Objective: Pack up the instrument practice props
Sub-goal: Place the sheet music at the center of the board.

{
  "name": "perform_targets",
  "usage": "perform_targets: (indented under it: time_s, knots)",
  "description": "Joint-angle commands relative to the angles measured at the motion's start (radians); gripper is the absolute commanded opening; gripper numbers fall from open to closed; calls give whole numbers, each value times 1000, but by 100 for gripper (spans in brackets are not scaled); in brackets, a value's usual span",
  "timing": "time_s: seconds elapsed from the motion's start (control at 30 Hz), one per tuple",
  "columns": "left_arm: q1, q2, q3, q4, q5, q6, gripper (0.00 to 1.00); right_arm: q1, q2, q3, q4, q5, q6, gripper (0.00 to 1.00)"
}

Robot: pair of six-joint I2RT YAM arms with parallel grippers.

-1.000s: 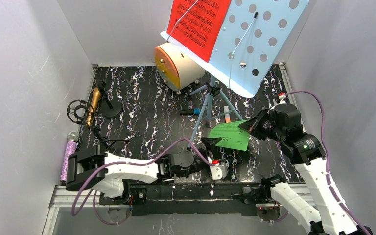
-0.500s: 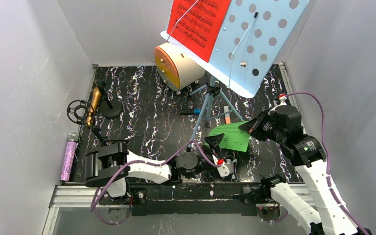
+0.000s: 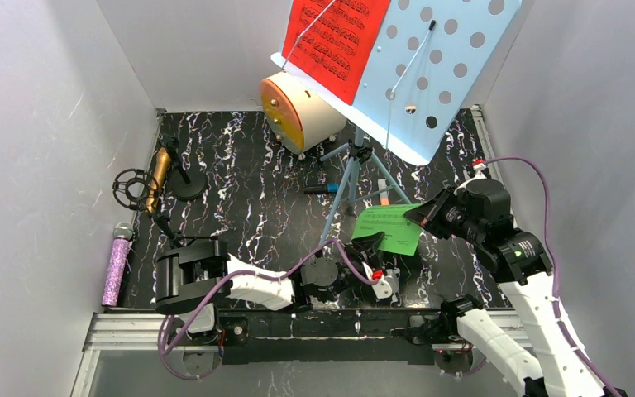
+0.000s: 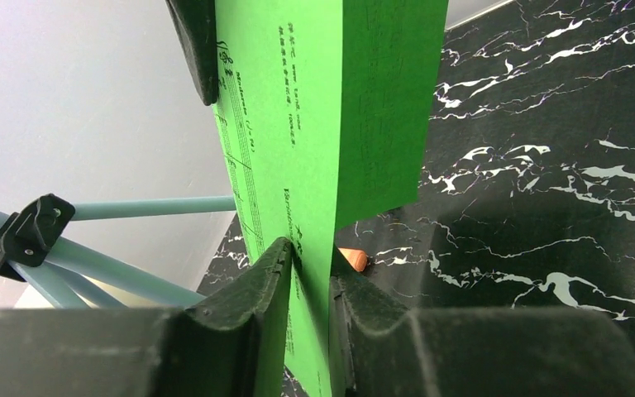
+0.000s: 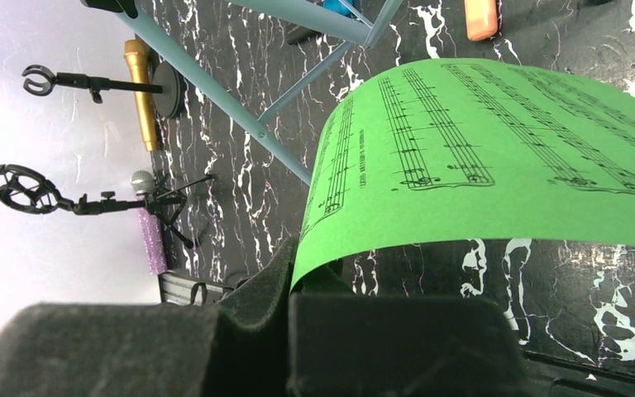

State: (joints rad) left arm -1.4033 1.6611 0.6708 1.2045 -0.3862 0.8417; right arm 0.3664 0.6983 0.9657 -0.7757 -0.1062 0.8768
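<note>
While the green music sheet (image 3: 389, 229) hangs above the tabletop (image 3: 248, 190), both arms are at it: the right gripper (image 3: 420, 215) is clamped on its right edge, and the left gripper (image 3: 374, 246) is still closing its two fingers around the lower left edge. In the left wrist view the sheet runs straight up from between those fingers (image 4: 269, 277). In the right wrist view it bows outward from the closed pads.

The tabletop is black with white marble veining, and plain white walls (image 3: 58, 124) enclose it on the left, back and right. A metal rail (image 3: 322, 327) runs along the near edge, where the arm bases sit.

The pale-blue perforated sheet-music tripod (image 3: 442, 74) stands at the back right, its legs spread on the marble behind the green sheet, and the red music sheet (image 3: 336, 41) rests on its desk. The round cream-and-orange drawer cabinet (image 3: 302, 112) lies on its side beside it.

Along the left wall are the gold microphone (image 3: 159, 178), lying beside a small black mic stand (image 3: 183, 178) with a round base, and the silver-headed purple microphone (image 3: 116, 266), lying flat near the rail. A small orange piece (image 3: 384, 195) lies between the tripod's legs.
</note>
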Motion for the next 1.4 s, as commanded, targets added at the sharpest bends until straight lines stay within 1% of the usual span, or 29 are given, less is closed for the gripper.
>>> perform_targets:
  time_s: [0.0, 0.17, 0.23, 0.27, 0.37, 0.4, 0.5, 0.57, 0.7, 0.83, 0.97, 1.23, 1.37]
  knots:
    - [-8, -33, 21, 52, -26, -1, 16, -3, -13, -9, 19, 9, 4, 2]
    - [-8, -71, 1, 50, -34, -7, 6, -4, -14, -12, 17, 18, 4, 5]
    - [-8, -104, -13, 48, -33, -16, 2, -3, -16, -10, 17, 21, 1, 10]
    - [-8, -121, -19, 42, -33, -22, 0, -3, -16, -10, 17, 24, -1, 14]
    - [-7, -186, -24, -27, -43, -49, 0, -3, -18, -3, 23, 22, -18, 38]
    - [-8, -210, -17, -75, -49, -60, 0, -3, -18, 4, 24, 20, -27, 46]
    - [-8, -280, 35, -291, -63, -89, 0, -3, -9, 37, 12, 23, -59, 64]
    - [-8, -329, 75, -437, -71, -117, 0, -3, -7, 54, 16, 14, -91, 74]
    - [-6, -424, 150, -716, -110, -167, 0, -3, 13, 111, -17, 23, -163, 87]
    - [7, -492, 242, -998, -140, -190, 0, -3, 40, 168, -58, 40, -227, 94]
    - [18, -551, 325, -1246, -184, -210, 0, -3, 52, 182, -60, 50, -258, 98]
    - [64, -676, 414, -1558, -275, -230, 0, -4, 71, 166, -41, 100, -279, 99]
    - [100, -728, 443, -1649, -329, -216, 0, -4, 74, 145, -15, 90, -279, 99]
